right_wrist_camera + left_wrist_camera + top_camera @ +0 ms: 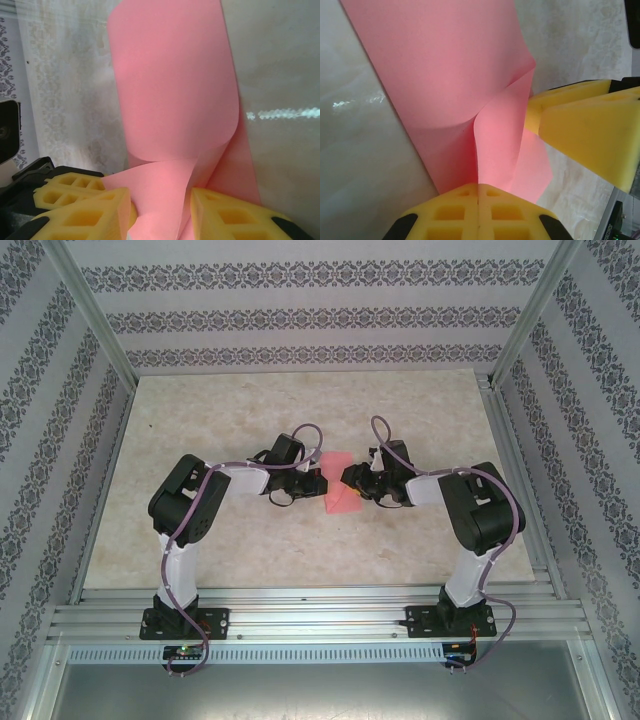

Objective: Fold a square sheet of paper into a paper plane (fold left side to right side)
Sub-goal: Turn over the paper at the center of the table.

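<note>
Left wrist view: left claw (479, 187) clamped on the square sheet of paper (445, 75) at six o'clock, right claw (160, 200) apart around it; first fold looks half-curled, uncreased.

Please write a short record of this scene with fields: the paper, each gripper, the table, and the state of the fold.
paper: pink sheet of paper, curled over into a loop, not flat
left gripper: shut, pinching the paper's edge
right gripper: open, paper passing loosely between its fingers
table: pale marbled top
fold: no pressed crease visible yet
</note>
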